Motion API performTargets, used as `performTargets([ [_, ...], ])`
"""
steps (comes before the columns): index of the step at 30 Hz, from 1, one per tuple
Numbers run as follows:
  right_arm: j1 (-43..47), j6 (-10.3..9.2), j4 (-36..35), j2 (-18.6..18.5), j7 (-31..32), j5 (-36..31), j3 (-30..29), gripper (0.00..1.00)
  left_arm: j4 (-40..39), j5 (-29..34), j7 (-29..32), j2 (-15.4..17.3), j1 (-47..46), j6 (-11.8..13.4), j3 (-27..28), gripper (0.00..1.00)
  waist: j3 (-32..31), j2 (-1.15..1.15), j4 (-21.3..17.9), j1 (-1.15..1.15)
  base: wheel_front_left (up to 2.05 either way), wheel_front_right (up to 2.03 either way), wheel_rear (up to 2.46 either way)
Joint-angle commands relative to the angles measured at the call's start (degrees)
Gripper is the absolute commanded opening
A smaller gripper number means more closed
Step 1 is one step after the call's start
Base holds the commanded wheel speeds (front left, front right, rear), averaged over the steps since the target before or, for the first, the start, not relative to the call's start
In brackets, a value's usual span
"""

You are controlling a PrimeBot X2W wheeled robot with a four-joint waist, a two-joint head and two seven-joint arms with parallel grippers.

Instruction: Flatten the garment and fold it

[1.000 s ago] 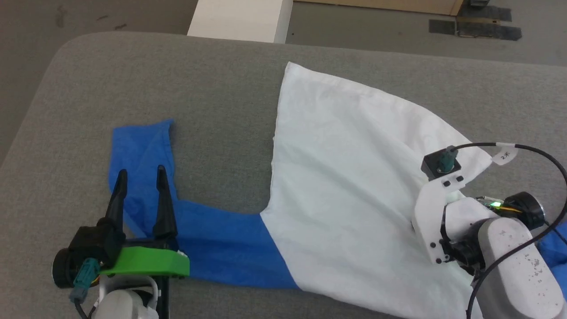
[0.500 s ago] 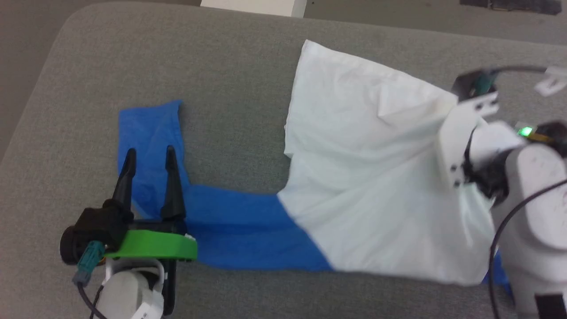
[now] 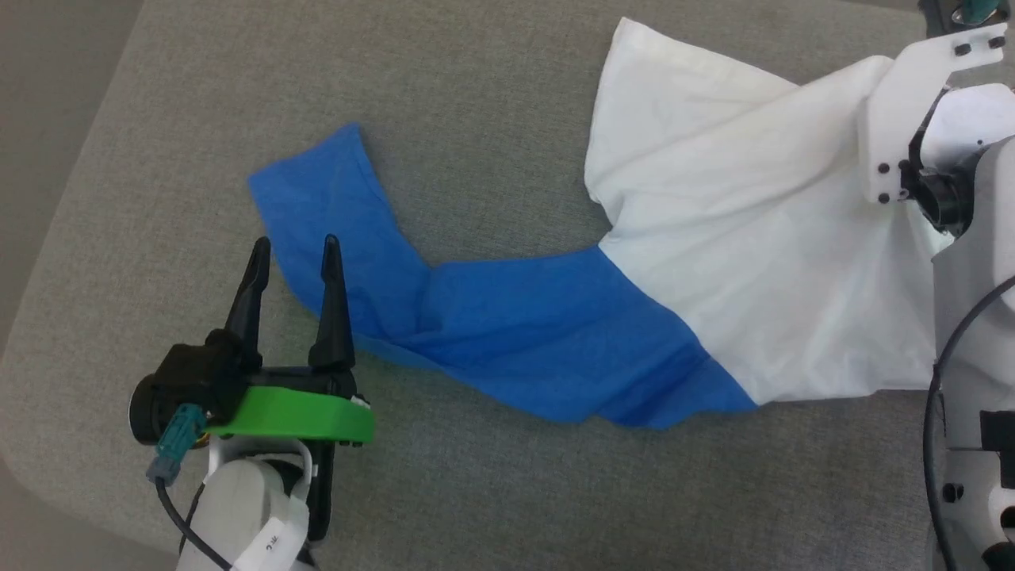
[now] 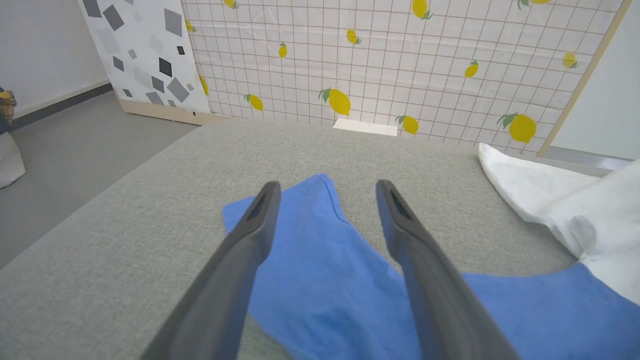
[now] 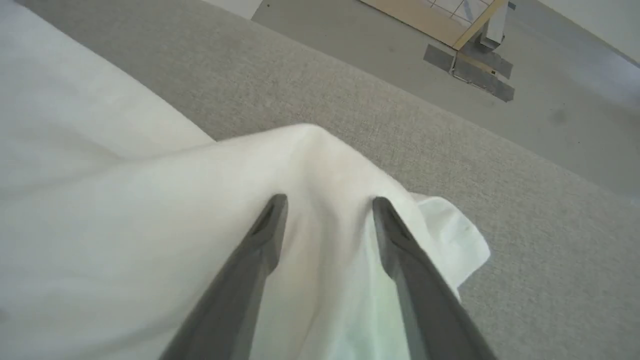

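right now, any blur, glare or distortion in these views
Head view: sharp, even light, white body of the garment nearly washed out. Left wrist view: wide-angle stretch, left gripper looms large. Right wrist view: the cloth at the right gripper looks soft and bleached.

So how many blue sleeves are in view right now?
1: the blue sleeve lies by the left gripper; another may be hidden under the white body.

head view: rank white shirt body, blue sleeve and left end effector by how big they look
Largest to smallest:
white shirt body (partly behind the right arm)
blue sleeve
left end effector, clearly smallest even though nearer the camera
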Motion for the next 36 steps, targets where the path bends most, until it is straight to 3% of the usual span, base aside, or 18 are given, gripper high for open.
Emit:
performTargets([
  [1, -1.5, -0.10, -0.5, 0.5, -2.7, 0.4, -1.0, 1.00, 0.2, -0.1, -0.2, -0.3, -0.9, -0.5, 0.1, 1.00, -1.0, 0.00, -0.5, -0.01, 0.00, 0.00, 0.00],
  [6, -0.3, -0.10, -2.7, 2.1, -13.2, 5.1, -2.1, 1.00, 1.0, 0.8, -0.2, -0.4, -0.3, -0.8, 0.0, 1.00, -5.8, 0.00, -2.9, -0.01, 0.00, 0.00, 0.00],
  [11, 8.2, -0.10, -7.7, 2.8, -23.2, 11.2, -0.4, 1.00, 1.9, 2.2, -0.2, -0.1, 1.8, -1.1, 0.2, 1.00, -12.0, 0.00, -6.9, -0.01, 0.00, 0.00, 0.00],
  [17, 24.5, -0.10, -15.6, 3.9, -28.7, 16.2, -1.0, 1.00, 2.4, 3.0, -0.2, 0.8, 5.0, -0.9, 0.2, 1.00, -17.1, 0.00, -11.6, -0.01, 0.00, 0.00, 0.00],
  [26, 45.8, -0.10, -24.3, 4.6, -30.6, 27.5, -4.2, 1.00, 2.1, 2.4, 3.1, 1.5, 6.3, -1.1, -0.9, 1.00, -19.3, 0.00, -16.4, -0.01, 0.00, 0.00, 0.00],
  [30, 48.7, -0.10, -26.7, 4.6, -31.0, 29.4, -5.5, 1.00, 3.7, 1.1, 10.2, 2.7, 1.1, -2.9, -2.7, 1.00, -18.6, 0.00, -18.3, -0.01, 0.00, 0.00, 0.00],
  [33, 48.7, -0.10, -28.7, 4.6, -30.7, 29.4, -6.5, 1.00, 7.1, -0.1, 21.2, 4.2, -6.0, -4.2, -5.6, 1.00, -17.3, 0.00, -19.6, -0.01, 0.00, 0.00, 0.00],
  [36, 48.2, -0.10, -30.1, 4.6, -30.1, 29.6, -6.8, 1.00, 12.2, -2.0, 36.0, 5.7, -12.5, -5.0, -9.6, 1.00, -15.4, 0.00, -21.1, -0.01, 0.00, 0.00, 0.00],
])
